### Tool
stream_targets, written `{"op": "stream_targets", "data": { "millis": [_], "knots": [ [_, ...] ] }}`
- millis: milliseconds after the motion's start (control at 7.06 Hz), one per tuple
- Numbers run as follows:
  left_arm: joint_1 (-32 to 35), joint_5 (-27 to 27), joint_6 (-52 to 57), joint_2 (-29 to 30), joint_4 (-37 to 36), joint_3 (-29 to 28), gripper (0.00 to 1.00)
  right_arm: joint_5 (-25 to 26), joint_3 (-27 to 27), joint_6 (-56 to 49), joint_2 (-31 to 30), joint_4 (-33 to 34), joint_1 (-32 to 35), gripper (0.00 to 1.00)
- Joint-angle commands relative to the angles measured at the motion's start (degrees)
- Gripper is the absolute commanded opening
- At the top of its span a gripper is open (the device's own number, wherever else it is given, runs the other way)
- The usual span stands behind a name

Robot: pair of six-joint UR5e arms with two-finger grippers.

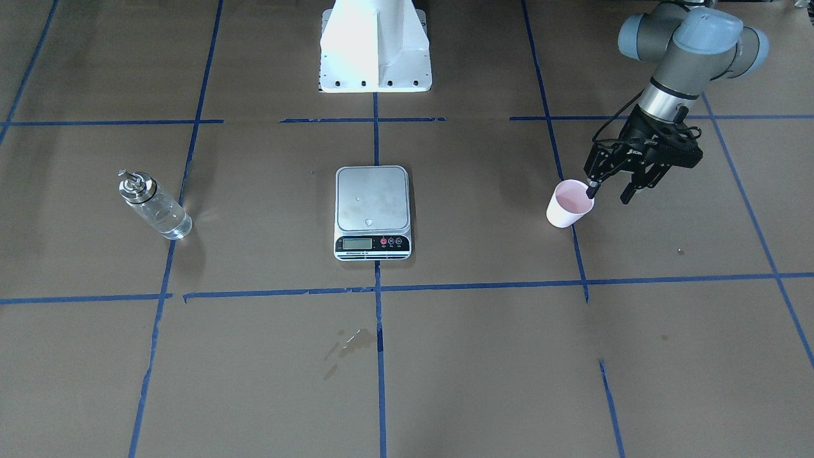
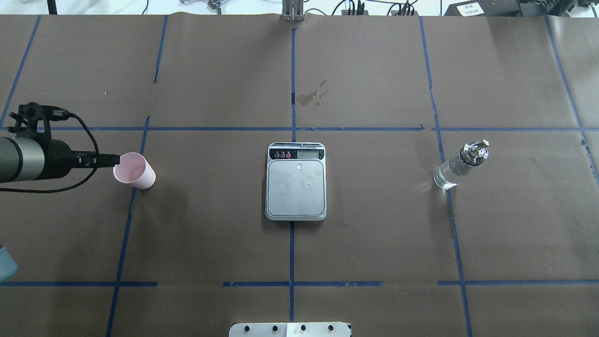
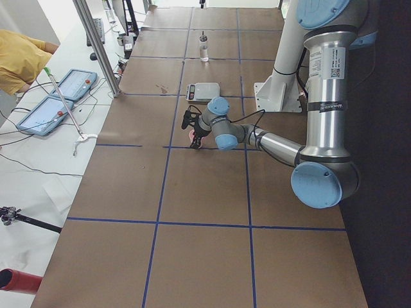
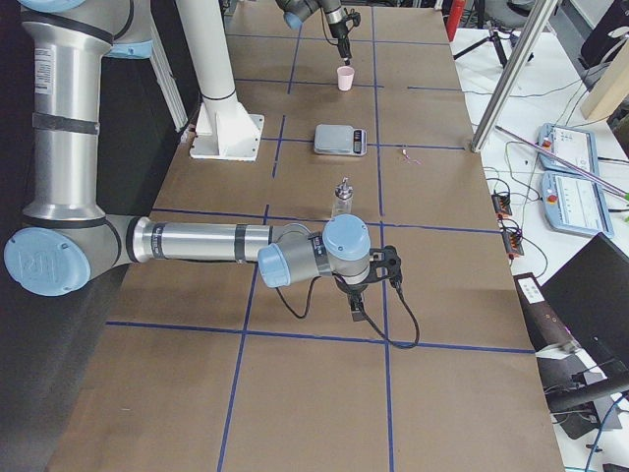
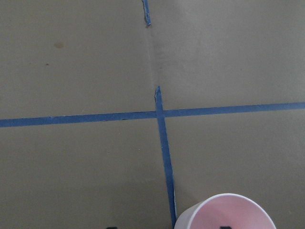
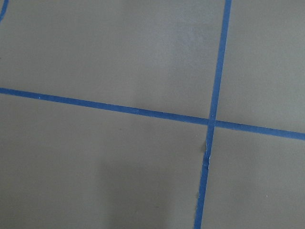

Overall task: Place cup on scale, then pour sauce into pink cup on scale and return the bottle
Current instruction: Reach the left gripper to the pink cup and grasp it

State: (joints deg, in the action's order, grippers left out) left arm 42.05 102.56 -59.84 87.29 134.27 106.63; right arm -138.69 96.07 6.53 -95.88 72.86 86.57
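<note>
The pink cup (image 1: 569,205) stands upright on the brown table on my left side, well apart from the scale (image 1: 372,210) at the centre. My left gripper (image 1: 609,194) is open at the cup's rim, one finger over the mouth and the other outside the wall. The left wrist view shows the cup (image 5: 224,215) at its bottom edge. From overhead, the cup (image 2: 135,171) sits just off the left gripper (image 2: 111,160). The glass bottle (image 1: 154,207) with its clear sauce stands alone on the other side. My right gripper (image 4: 359,305) hangs beyond the bottle (image 4: 343,197); I cannot tell its state.
The scale's steel platform (image 2: 295,187) carries a few droplets. A wet stain (image 1: 346,343) marks the paper past the scale. The white robot base (image 1: 375,48) stands behind the scale. A person (image 3: 19,58) and teach pendants (image 3: 58,102) are beside the table.
</note>
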Motion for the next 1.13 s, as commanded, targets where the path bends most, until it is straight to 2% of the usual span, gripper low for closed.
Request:
{"op": "stream_targets", "data": {
  "millis": [0,567,709,850,992],
  "knots": [
    [-0.82,-0.87,0.07,0.07,-0.06,-0.11,0.68,0.00,-0.09,0.07,0.00,0.00,0.00,1.00],
    [-3.37,-1.58,0.07,0.51,-0.06,-0.90,0.54,0.00,-0.09,-0.02,-0.53,0.00,0.00,1.00],
    [-3.63,-1.58,0.07,0.77,-0.06,-0.90,0.47,0.00,-0.09,-0.02,-0.71,0.00,0.00,1.00],
    [-3.64,-1.58,0.07,0.77,-0.06,-0.90,0.27,0.00,-0.09,-0.02,-0.71,0.00,0.00,1.00],
    [-3.64,-1.58,0.07,0.86,-0.06,-0.90,0.04,0.00,-0.09,-0.02,-0.79,0.00,0.00,1.00]
  ]
}}
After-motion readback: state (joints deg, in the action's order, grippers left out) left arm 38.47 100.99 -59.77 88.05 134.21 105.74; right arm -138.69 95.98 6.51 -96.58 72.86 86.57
